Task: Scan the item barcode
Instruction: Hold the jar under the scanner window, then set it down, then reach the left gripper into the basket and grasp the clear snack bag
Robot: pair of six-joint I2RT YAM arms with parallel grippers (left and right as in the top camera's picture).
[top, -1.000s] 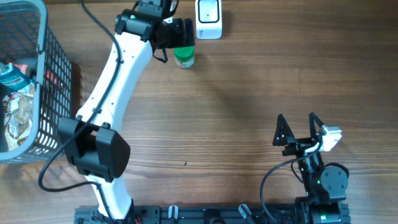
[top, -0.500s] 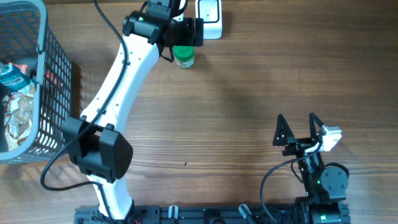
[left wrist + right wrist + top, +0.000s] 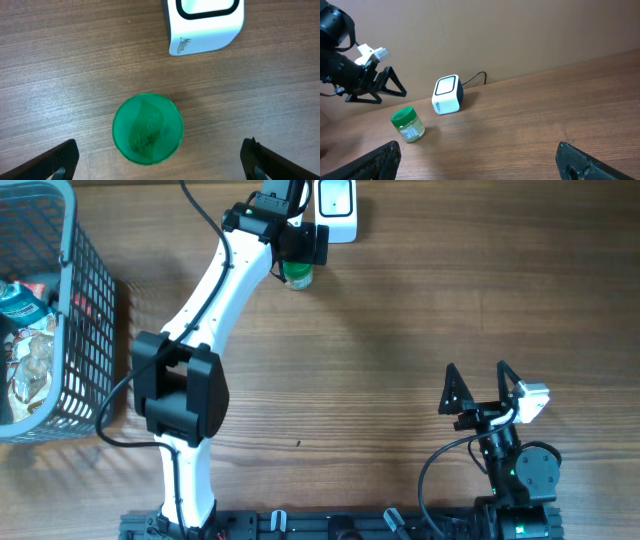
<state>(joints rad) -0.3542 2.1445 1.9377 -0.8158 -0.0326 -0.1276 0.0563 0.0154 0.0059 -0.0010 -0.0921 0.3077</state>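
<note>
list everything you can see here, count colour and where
small clear jar with green lid: 1, clear and green, far side of table, just in front of scanner
white box-shaped barcode scanner: 1, white with pale, black-rimmed window, far edge
grey wire basket: 1, grey, left edge
packaged goods: count unclear, mixed colours, inside basket
wooden table: 1, brown, under everything
left fingers: 2, black, open over the jar
right fingers: 2, black, open, near right edge, holding nothing

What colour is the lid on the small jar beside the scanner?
Green. The lid shows best in the left wrist view, which looks straight down on it.
</note>
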